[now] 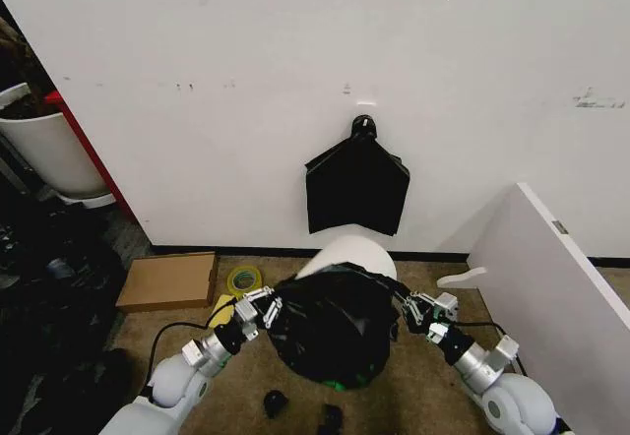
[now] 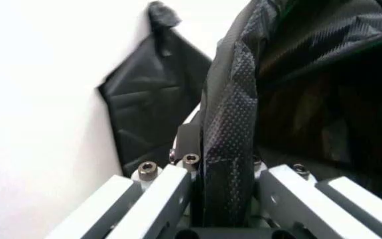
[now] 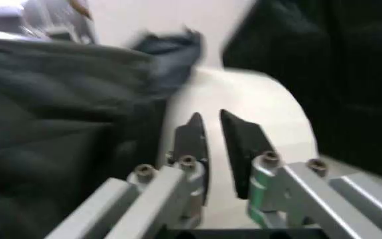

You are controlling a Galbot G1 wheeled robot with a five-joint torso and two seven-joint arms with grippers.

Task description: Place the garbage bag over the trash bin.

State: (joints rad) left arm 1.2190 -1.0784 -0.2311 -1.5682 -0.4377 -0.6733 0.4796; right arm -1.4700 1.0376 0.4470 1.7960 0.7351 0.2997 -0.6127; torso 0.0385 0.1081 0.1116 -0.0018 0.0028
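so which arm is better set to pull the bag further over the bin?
Left, probably. The left hand is clamped on the garbage bag; the right hand has only a narrow gap, gripping nothing, beside the trash bin.

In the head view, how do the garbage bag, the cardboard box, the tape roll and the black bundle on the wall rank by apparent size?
1. garbage bag
2. black bundle on the wall, nearly as large, and farther off, so this order is unsure
3. cardboard box
4. tape roll

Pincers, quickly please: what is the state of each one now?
Left pincer: closed on the garbage bag.
Right pincer: slightly open, holding nothing.
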